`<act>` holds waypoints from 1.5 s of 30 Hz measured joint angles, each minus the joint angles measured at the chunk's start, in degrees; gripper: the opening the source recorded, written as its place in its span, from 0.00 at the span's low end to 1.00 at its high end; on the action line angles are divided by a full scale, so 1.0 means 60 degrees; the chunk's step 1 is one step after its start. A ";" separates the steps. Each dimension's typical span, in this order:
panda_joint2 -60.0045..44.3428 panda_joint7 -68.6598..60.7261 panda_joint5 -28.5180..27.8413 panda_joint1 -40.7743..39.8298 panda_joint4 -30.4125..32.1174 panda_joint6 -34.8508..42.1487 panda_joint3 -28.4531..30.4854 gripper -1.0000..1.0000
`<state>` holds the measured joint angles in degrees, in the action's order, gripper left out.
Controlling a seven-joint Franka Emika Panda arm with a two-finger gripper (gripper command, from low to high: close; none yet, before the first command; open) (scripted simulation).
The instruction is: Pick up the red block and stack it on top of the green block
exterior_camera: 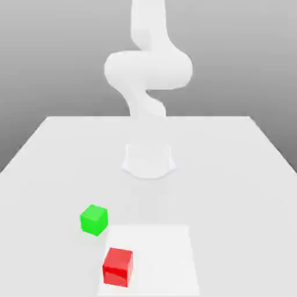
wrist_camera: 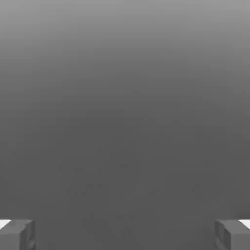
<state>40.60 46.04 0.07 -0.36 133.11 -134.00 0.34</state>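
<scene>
The red block sits on the white table near the front edge, on the left side of a brighter square patch. The green block rests on the table a little farther back and toward the exterior view's left, apart from the red one. In the hand view my gripper is open, its two grey fingertips set wide apart with nothing between them and plain grey background beyond. The white arm rises from its base and leaves the exterior view at the top.
The arm's round base stands mid-table behind both blocks. A brighter square patch lies on the white table at the front.
</scene>
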 joint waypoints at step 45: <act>-0.7206 0.1242 -0.0111 -0.1243 0.3163 -0.3460 0.0900 0.00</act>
<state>-2.64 53.49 -0.60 -7.81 152.09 -154.76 5.74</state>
